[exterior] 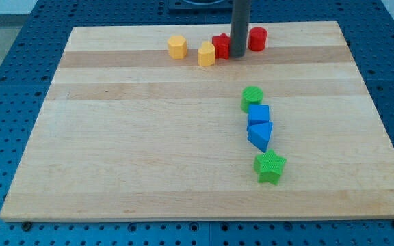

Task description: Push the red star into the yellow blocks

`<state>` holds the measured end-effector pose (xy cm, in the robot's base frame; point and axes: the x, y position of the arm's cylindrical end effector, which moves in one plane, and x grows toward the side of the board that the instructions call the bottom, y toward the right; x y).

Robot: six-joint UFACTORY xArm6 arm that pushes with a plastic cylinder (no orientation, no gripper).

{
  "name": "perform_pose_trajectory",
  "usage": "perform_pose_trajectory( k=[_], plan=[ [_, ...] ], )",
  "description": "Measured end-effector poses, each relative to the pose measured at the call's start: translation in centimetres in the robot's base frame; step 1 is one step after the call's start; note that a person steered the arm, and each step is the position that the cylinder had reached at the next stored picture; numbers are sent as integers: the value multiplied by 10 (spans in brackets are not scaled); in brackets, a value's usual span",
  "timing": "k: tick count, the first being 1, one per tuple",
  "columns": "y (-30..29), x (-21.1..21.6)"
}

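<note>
The red star (221, 46) lies near the board's top edge, touching a yellow block (206, 54) on its left. A second yellow block, hexagonal (177, 47), lies further left, apart from the first. My tip (238, 55) stands right against the red star's right side, between the star and a red cylinder (257, 38). The rod hides part of the star's right edge.
A column of blocks lies right of centre: a green cylinder (252, 98), a blue cube (258, 114), a blue triangular block (260, 134) and a green star (270, 167). The wooden board (115, 150) rests on a blue perforated table.
</note>
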<state>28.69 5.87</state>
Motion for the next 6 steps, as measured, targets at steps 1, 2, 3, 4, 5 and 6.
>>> perform_pose_trajectory(
  k=[1,2,3,4,5,6],
  plan=[
    [-61,1],
    [-105,12],
    [-39,2],
    [29,-39],
    [-9,-54],
    [-111,-10]
  ],
)
